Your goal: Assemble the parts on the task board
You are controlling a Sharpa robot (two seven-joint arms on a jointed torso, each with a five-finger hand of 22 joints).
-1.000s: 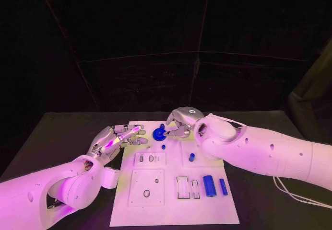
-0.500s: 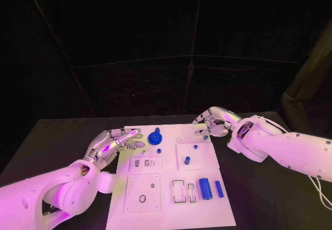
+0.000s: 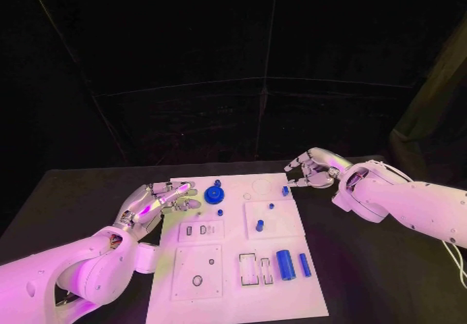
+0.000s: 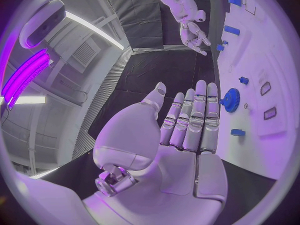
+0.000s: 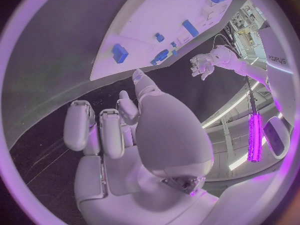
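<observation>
The white task board (image 3: 233, 283) lies mid-table. A blue gear (image 3: 214, 196) (image 4: 230, 100) sits near its far left corner, with a small blue peg (image 3: 220, 212) just in front. A short blue piece (image 3: 260, 225) stands mid-board and another (image 3: 285, 191) lies by the far right edge. A thick blue cylinder (image 3: 285, 264) and a thin blue bar (image 3: 304, 264) lie near the front right. My left hand (image 3: 160, 197) (image 4: 187, 130) hovers flat at the far left edge, fingers straight, holding nothing. My right hand (image 3: 313, 169) (image 5: 119, 130) hangs beyond the far right corner, fingers loosely bent, empty.
Rectangular slots (image 3: 255, 268) and a round hole (image 3: 198, 279) are cut into the board's front panels. Black tabletop (image 3: 389, 283) surrounds the board on both sides. My right forearm (image 3: 409, 202) stretches over the table's right side.
My right hand moved away from the blue gear and drew back to the right, off the board. The gear stays in place. My left hand has barely moved.
</observation>
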